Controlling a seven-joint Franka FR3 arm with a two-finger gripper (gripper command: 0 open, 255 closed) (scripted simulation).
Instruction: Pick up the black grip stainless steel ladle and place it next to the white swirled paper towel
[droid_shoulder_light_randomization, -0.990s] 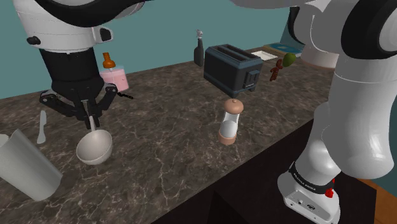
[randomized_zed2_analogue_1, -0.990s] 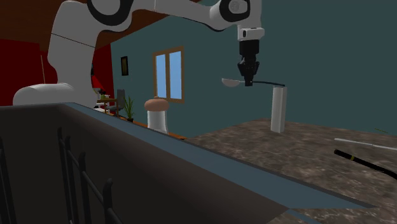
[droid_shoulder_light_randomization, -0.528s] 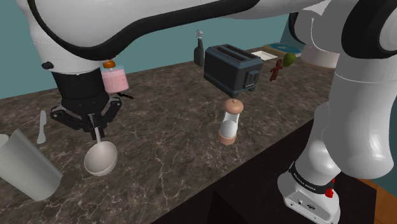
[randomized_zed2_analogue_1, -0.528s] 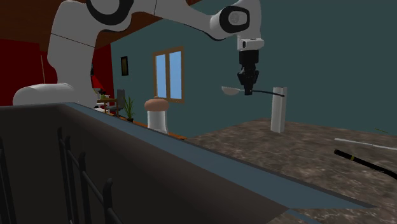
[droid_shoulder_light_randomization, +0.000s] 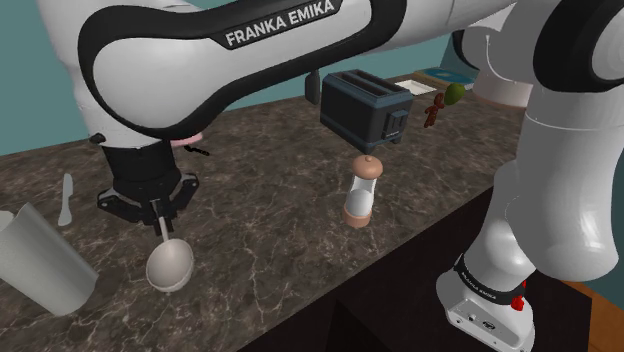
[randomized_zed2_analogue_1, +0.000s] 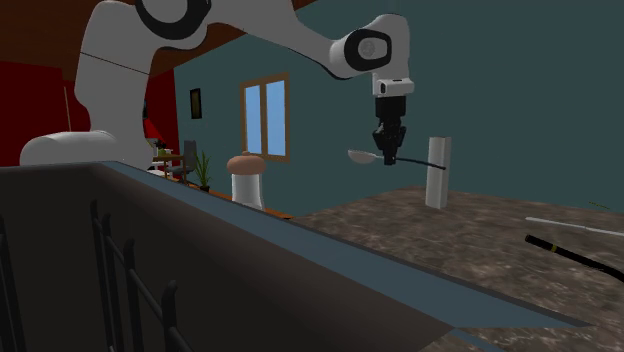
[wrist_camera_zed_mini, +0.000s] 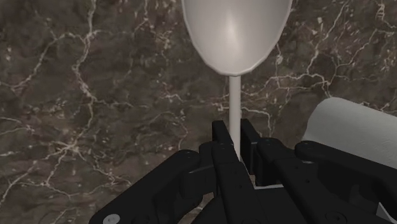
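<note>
Dark marbled counter (droid_shoulder_light_randomization: 290, 225) lay below the gripper (droid_shoulder_light_randomization: 156, 210), clamped on the ladle (droid_shoulder_light_randomization: 170, 265) at its stem and holding it aloft near the towel (droid_shoulder_light_randomization: 35, 262), apparently so it could be set down alongside.

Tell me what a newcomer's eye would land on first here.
The white Franka arm arches over the dark marbled countertop, its black gripper shut on the thin handle of a pale round-bowled ladle held above the surface. A white paper towel roll stands close by at the shoulder view's lower left; a dark boxy toaster sits farther back.
</note>
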